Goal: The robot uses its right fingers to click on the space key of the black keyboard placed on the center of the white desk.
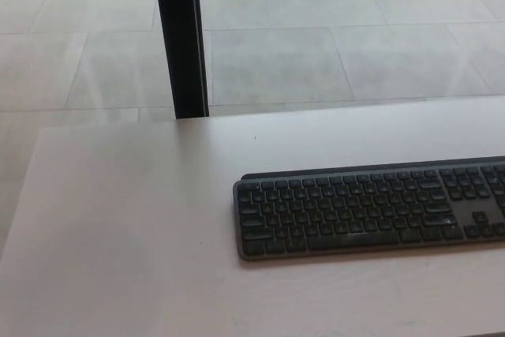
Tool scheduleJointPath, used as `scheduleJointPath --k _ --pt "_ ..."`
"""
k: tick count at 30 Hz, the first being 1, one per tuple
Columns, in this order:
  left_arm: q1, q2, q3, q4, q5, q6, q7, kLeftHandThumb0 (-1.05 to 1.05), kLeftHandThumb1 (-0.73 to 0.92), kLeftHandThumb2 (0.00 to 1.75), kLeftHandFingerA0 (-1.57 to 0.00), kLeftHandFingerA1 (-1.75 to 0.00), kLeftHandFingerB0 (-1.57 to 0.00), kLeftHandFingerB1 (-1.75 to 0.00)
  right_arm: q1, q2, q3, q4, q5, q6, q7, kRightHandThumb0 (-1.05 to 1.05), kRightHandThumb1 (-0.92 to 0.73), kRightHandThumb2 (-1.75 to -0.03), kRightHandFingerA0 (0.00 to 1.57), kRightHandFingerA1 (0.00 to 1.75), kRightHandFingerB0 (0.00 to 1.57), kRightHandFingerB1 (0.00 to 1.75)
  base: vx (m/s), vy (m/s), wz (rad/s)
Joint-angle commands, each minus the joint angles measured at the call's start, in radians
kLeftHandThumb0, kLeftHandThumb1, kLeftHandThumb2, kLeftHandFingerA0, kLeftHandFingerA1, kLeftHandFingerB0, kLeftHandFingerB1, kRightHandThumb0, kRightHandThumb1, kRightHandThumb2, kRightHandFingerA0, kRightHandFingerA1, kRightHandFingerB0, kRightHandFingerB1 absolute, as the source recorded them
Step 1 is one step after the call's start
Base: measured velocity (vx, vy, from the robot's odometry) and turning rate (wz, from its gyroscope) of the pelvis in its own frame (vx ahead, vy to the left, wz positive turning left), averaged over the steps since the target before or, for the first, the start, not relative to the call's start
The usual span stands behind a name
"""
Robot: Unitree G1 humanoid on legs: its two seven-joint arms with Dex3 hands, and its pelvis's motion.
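A black keyboard (371,207) lies flat on the white desk (134,219), in the right half of the head view, its right end cut off by the picture's edge. Its long space key (343,240) sits in the bottom row, near the keyboard's front edge. Neither of my hands shows anywhere in the picture.
A black vertical post (181,37) stands behind the desk's far edge, left of centre. Beyond the desk is a pale tiled floor (331,37). The desk's left edge runs down along the left side of the picture.
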State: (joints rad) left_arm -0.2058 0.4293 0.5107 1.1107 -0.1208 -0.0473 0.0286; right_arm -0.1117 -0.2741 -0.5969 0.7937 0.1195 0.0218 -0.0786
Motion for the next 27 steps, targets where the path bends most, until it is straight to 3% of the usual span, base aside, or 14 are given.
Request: scheduleJointPath --k 1,4,6,13,14,17,18,19,20,22,23,24,25,27 --pt "-0.092 0.082 0.213 0.111 -0.203 -0.025 0.090 -0.54 0.56 0.57 -0.75 -0.72 -0.70 -0.65 -0.098 -0.060 -0.299 -0.042 0.281 0.006 -0.183 -0.19 -0.67 -0.60 0.70 0.50 0.44 0.38 0.00 0.000 0.00" --pt "-0.100 0.084 0.232 0.125 -0.193 -0.023 0.086 -0.53 0.57 0.57 -0.74 -0.69 -0.67 -0.61 -0.125 -0.084 -0.339 -0.034 0.265 0.011 -0.219 -0.21 -0.67 -0.60 0.70 0.52 0.39 0.37 0.00 0.000 0.00" --pt "-0.102 0.083 0.236 0.133 -0.181 -0.027 0.087 -0.54 0.56 0.57 -0.75 -0.68 -0.68 -0.60 -0.147 -0.101 -0.381 -0.030 0.288 0.025 -0.220 -0.17 -0.69 -0.60 0.59 0.46 0.38 0.36 0.00 0.000 0.00" --pt "-0.098 0.080 0.260 0.141 -0.181 -0.029 0.081 -0.53 0.57 0.57 -0.70 -0.67 -0.62 -0.59 -0.237 -0.166 -0.428 -0.035 0.280 0.088 -0.284 -0.21 -0.72 -0.61 0.60 0.47 0.40 0.37 0.00 0.000 0.00" --pt "-0.087 0.081 0.254 0.141 -0.175 -0.037 0.073 -0.53 0.59 0.58 -0.69 -0.67 -0.63 -0.60 -0.279 -0.190 -0.424 -0.027 0.275 0.094 -0.299 -0.22 -0.71 -0.61 0.56 0.46 0.51 0.42 0.00 0.000 0.00" --pt "-0.082 0.079 0.260 0.143 -0.184 -0.040 0.072 -0.52 0.59 0.58 -0.70 -0.71 -0.61 -0.59 -0.334 -0.196 -0.409 -0.054 0.287 0.071 -0.273 -0.18 -0.74 -0.61 0.51 0.49 0.30 0.36 0.00 0.000 0.00" --pt "-0.084 0.080 0.267 0.148 -0.194 -0.035 0.075 -0.50 0.58 0.57 -0.72 -0.69 -0.63 -0.59 -0.366 -0.190 -0.377 -0.114 0.289 0.090 -0.251 -0.19 -0.53 -0.94 0.55 0.67 0.19 0.50 0.00 0.000 0.00" --pt "-0.085 0.080 0.265 0.148 -0.193 -0.034 0.076 -0.50 0.59 0.58 -0.71 -0.69 -0.63 -0.60 -0.381 -0.190 -0.339 -0.158 0.274 0.117 -0.240 -0.26 -0.70 -0.60 0.69 0.54 0.32 0.37 0.00 0.000 0.00" --pt "-0.084 0.080 0.263 0.148 -0.193 -0.035 0.076 -0.50 0.59 0.58 -0.71 -0.69 -0.63 -0.60 -0.381 -0.189 -0.327 -0.175 0.273 0.128 -0.240 -0.26 -0.70 -0.60 0.69 0.54 0.32 0.37 0.00 0.000 0.00" --pt "-0.083 0.081 0.263 0.150 -0.204 -0.034 0.073 -0.50 0.60 0.58 -0.69 -0.70 -0.60 -0.59 -0.406 -0.191 -0.294 -0.223 0.280 0.173 -0.239 -0.35 -0.62 -0.59 0.97 0.66 0.42 0.43 0.00 0.000 0.00" --pt "-0.080 0.082 0.258 0.149 -0.200 -0.037 0.067 -0.50 0.60 0.58 -0.69 -0.70 -0.60 -0.59 -0.411 -0.196 -0.273 -0.235 0.269 0.187 -0.239 -0.35 -0.62 -0.59 0.97 0.66 0.42 0.43 0.00 0.000 0.00" --pt "-0.081 0.083 0.261 0.148 -0.208 -0.032 0.068 -0.50 0.60 0.58 -0.68 -0.71 -0.57 -0.58 -0.416 -0.194 -0.248 -0.269 0.278 0.195 -0.208 -0.43 -0.47 -0.80 1.01 0.88 0.38 0.55 0.00 0.000 0.00" --pt "-0.082 0.082 0.263 0.149 -0.214 -0.034 0.071 -0.50 0.59 0.58 -0.69 -0.71 -0.58 -0.59 -0.415 -0.190 -0.209 -0.307 0.264 0.197 -0.189 -0.43 -0.55 -0.56 1.06 0.85 0.49 0.47 0.00 0.000 0.00" --pt "-0.081 0.082 0.259 0.151 -0.213 -0.038 0.078 -0.50 0.59 0.58 -0.71 -0.70 -0.62 -0.60 -0.416 -0.176 -0.123 -0.399 0.232 0.212 -0.189 -0.39 -0.53 -0.56 1.00 0.86 0.55 0.44 0.00 0.000 0.00"
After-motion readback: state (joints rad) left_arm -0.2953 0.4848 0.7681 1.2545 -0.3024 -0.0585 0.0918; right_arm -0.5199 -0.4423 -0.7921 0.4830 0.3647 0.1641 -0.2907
